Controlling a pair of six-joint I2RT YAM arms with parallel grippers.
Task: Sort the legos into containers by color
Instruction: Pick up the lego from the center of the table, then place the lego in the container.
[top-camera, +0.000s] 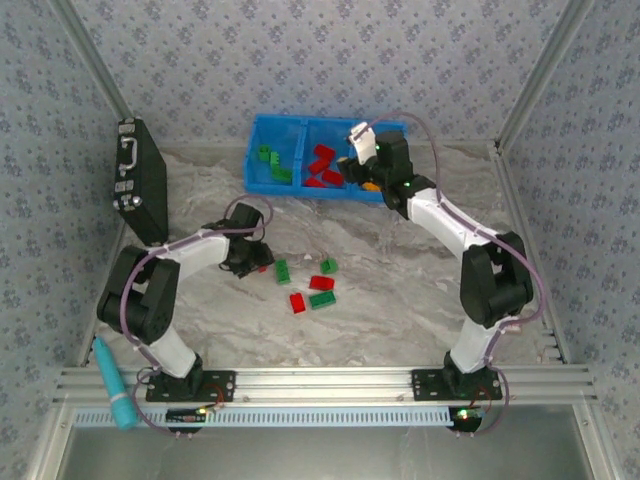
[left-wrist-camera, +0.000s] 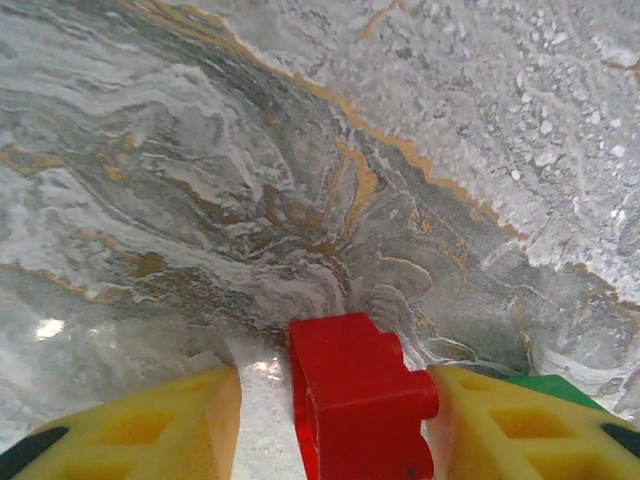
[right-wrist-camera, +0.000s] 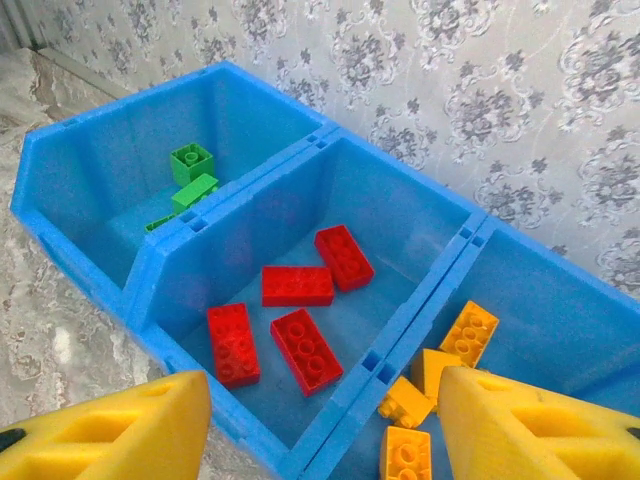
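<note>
Red lego (left-wrist-camera: 355, 400) sits between the left jaws, flat on the desk (left-wrist-camera: 300, 150). We see one jaw touching its side. The other stands off, with a strip of desk showing in the gap. So the left jaws are partly open around it, not clamped. A green lego (left-wrist-camera: 555, 388) peeks out just past the outside of the touching jaw.

In the top view we count five loose legos (top-camera: 321, 282) on the desk just beyond the left jaws, toward the right arm's side. Three are green and two red, bunched close together.

Right jaws hang partly open over the blue bin (right-wrist-camera: 90, 160), with nothing between them. Orange legos (right-wrist-camera: 470, 330) lie right below those jaws in the nearest compartment. Red legos (right-wrist-camera: 300, 285), four by our count, lie in the middle compartment, ahead of the jaws. Green legos (right-wrist-camera: 190, 165) are in the end compartment, farthest from the jaws.

Black case (top-camera: 140, 180) stands on edge by the side wall, well apart from the left jaws. Teal cylinder (top-camera: 115, 385) lies at the near rail, far behind both sets of jaws.
</note>
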